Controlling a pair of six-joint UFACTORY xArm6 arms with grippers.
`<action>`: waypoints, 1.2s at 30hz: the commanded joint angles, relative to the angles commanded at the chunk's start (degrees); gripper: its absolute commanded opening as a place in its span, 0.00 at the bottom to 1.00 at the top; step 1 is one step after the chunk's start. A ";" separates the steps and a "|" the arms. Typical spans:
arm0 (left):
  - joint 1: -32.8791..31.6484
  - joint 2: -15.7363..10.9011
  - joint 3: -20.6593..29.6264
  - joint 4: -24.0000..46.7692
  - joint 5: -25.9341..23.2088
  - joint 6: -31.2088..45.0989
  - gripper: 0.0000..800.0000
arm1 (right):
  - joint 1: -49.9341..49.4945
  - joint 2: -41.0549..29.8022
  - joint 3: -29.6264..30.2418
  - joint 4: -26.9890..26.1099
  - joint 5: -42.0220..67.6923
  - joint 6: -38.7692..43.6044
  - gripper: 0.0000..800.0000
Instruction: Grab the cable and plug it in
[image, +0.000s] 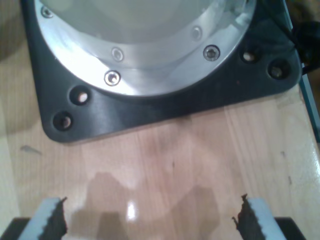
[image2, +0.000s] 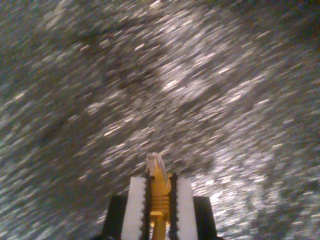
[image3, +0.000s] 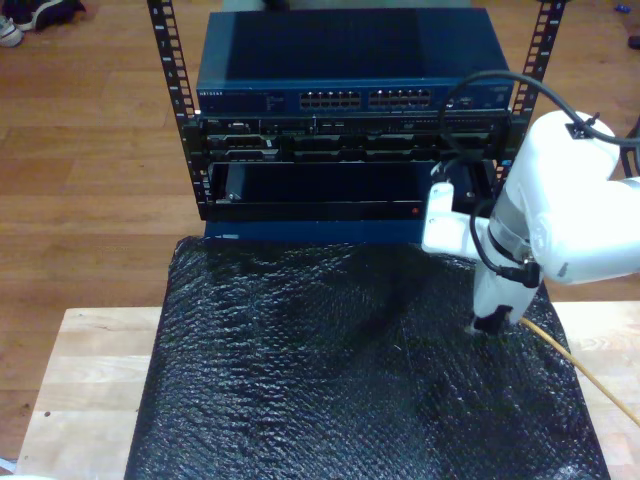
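Between the toothed pads of my second pincer (image2: 160, 200), the cable (image2: 158, 186) is clamped just behind its clear plug, whose tip projects past the pads above a black bubble-wrap sheet (image2: 100, 100). At the exterior view's right, the cable (image3: 575, 360) trails from that pincer (image3: 492, 322) across the sheet (image3: 330, 380) toward the bench (image3: 80, 380) edge — a network switch (image3: 340, 70) sits in the rack behind. My first pincer (image: 150, 222) is held apart over bare wood, near a black base plate (image: 165, 107).
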 joint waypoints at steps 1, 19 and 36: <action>0.00 0.09 0.00 0.00 0.00 0.00 1.00 | 0.00 0.09 -0.26 -0.18 -1.23 -0.09 0.00; 0.00 0.00 0.00 0.00 0.00 0.00 1.00 | 0.26 2.20 -8.97 -15.74 -17.41 0.18 0.00; 0.00 0.09 0.00 0.00 0.00 0.00 1.00 | 0.18 3.60 -8.35 -19.43 -31.21 -0.18 0.00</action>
